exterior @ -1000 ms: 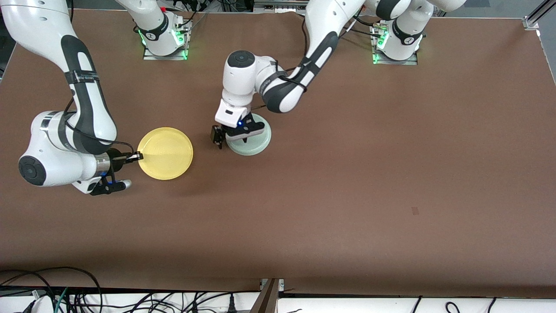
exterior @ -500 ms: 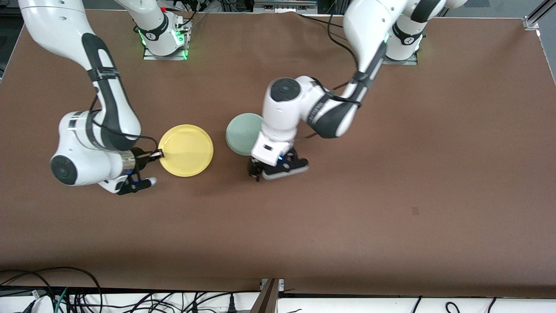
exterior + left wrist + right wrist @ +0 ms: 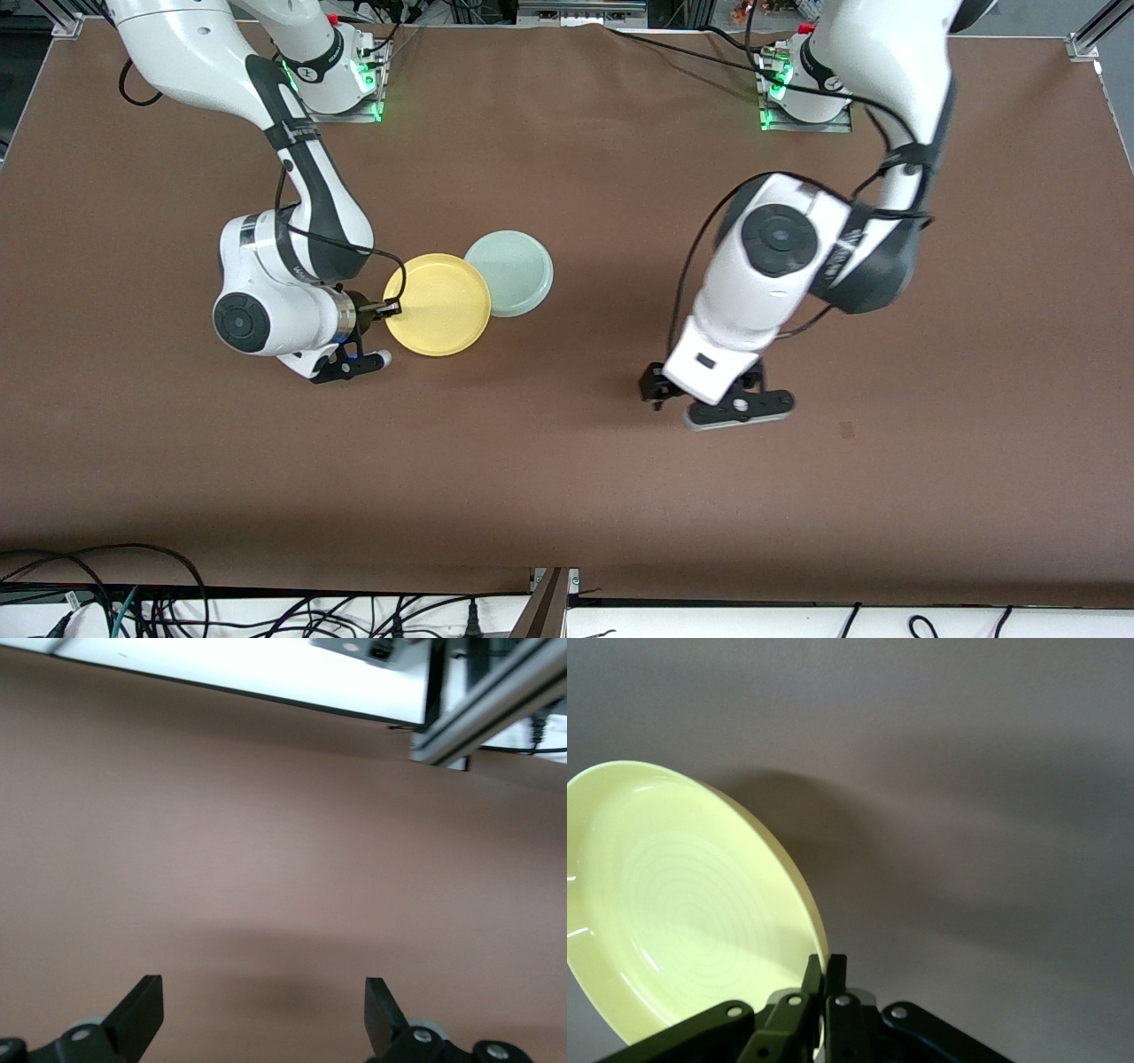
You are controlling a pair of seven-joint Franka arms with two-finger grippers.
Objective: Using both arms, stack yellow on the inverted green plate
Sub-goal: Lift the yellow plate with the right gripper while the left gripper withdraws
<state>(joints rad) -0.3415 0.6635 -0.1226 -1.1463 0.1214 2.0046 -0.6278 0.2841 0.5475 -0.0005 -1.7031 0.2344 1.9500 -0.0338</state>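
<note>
The brown table (image 3: 567, 496) carries both arms. The left arm (image 3: 802, 266) bends down from its base, well toward its own end of the table from the green plate (image 3: 518, 266); the left gripper (image 3: 700, 399) hangs over bare tabletop, fingers (image 3: 142, 1010) spread wide with nothing between them. The right arm (image 3: 283, 266) folds low beside the plates, and the right gripper (image 3: 385, 310) is clamped on the rim of the yellow (image 3: 438, 304) plate, held lifted and overlapping the green plate's edge. The green plate lies right side up on the table.
</note>
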